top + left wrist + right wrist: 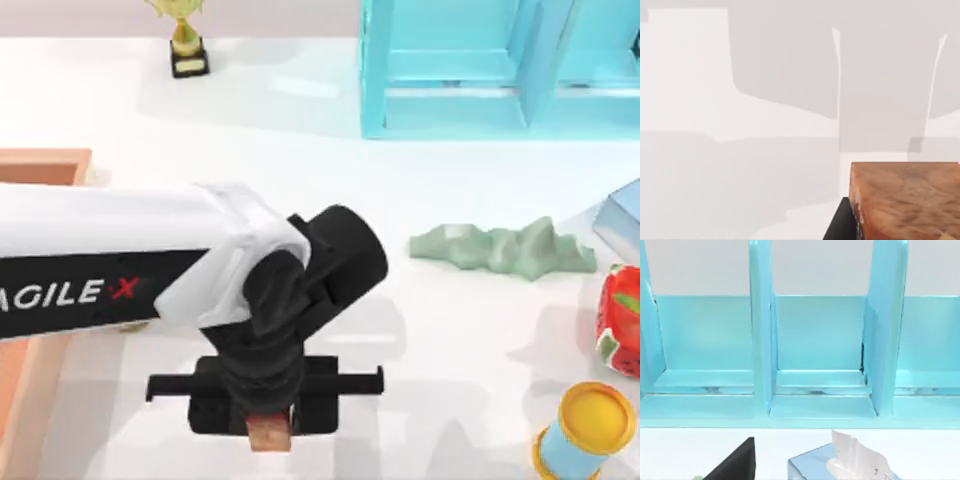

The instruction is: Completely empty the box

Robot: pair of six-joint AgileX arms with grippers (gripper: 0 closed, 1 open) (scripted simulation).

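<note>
The box (42, 166) is an orange-tan tray at the table's left edge, and my left arm crosses over most of it. My left gripper (268, 428) is to the right of the box, near the table's front edge. It is shut on a brown wood-grained object (270, 438). In the left wrist view that object (905, 200) sits beside a black finger (841, 226), above bare white table. What lies inside the box is hidden by the arm. A black piece of my right gripper's finger (736, 465) faces the blue cabinet.
A light blue shelf cabinet (500, 70) stands at the back right and a gold trophy (186, 42) at the back. On the right lie a green lumpy object (500, 248), a pale blue tissue box (622, 215), a red fruit-like object (622, 320) and a yellow-lidded can (590, 430).
</note>
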